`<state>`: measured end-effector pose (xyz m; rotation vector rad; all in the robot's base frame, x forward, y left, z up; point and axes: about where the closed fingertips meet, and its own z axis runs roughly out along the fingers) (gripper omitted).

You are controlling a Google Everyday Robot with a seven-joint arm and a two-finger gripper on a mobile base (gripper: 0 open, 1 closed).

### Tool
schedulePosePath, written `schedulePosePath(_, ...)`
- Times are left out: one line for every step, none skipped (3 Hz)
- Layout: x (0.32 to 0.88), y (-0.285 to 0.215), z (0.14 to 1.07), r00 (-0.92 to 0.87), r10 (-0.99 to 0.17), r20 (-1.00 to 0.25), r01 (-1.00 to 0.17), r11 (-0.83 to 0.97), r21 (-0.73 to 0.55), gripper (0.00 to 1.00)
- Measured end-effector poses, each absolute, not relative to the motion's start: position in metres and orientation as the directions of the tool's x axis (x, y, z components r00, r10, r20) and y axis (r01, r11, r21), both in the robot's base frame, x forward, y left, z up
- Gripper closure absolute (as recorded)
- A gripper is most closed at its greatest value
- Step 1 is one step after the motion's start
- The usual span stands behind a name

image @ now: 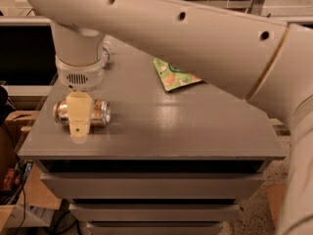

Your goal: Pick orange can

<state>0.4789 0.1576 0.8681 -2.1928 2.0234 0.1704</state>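
Observation:
The orange can (100,113) lies on its side near the front left edge of the grey table (195,126). It looks shiny with silver ends. My gripper (78,131) hangs straight down over the middle of the can. Its cream part covers the can's centre and reaches down to about the height of the can's top. The can's two ends stick out on either side. The white wrist (79,67) is right above, and the big arm (195,38) crosses the upper part of the view.
A green snack bag (172,76) lies at the back middle of the table, partly hidden by the arm. A bit of a clear bottle (105,51) shows behind the wrist. The table's left edge is close to the can. Drawers sit under the table top.

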Motion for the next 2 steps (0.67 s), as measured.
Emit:
schedulePosePath(0.4765,0.1703,0.8520,0.074,-0.985,-0.157,-0.997,-0.070,-0.027,0.00)
schedulePosePath(0.4756,0.1784,0.8428,0.074,-0.986,-0.151,-0.997,-0.071,-0.023,0.16)
